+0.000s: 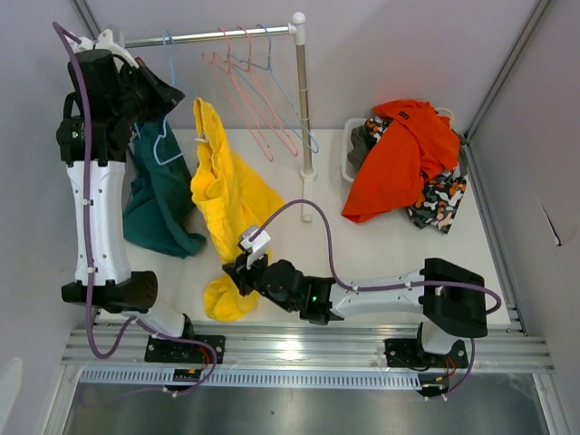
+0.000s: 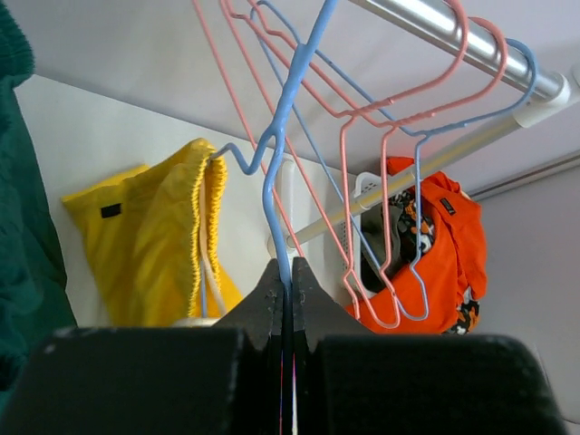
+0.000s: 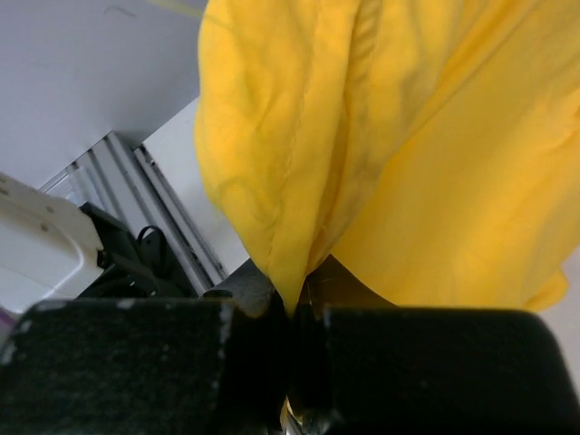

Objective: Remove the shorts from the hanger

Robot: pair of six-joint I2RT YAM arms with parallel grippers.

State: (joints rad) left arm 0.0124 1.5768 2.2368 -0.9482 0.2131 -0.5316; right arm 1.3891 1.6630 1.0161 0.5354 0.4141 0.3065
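The yellow shorts (image 1: pixel 231 195) hang by the waistband from a blue wire hanger (image 2: pixel 281 145) and trail down to the table. My left gripper (image 1: pixel 166 93) is raised by the rail and shut on that hanger's wire (image 2: pixel 286 272). My right gripper (image 1: pixel 245 270) is low near the table's front and shut on a fold of the yellow shorts (image 3: pixel 408 136). The teal shorts (image 1: pixel 163 204) hang at the left beside my left arm. The red-orange shorts (image 1: pixel 403 154) lie over the patterned (image 1: pixel 441 195) and olive (image 1: pixel 362 140) ones in a white basket (image 1: pixel 349 149).
A metal rail (image 1: pixel 217 36) on a white post (image 1: pixel 304 109) crosses the back and carries several empty pink and blue hangers (image 1: pixel 263 100). Grey walls close in the left and right sides. A metal track (image 1: pixel 308 340) runs along the near edge.
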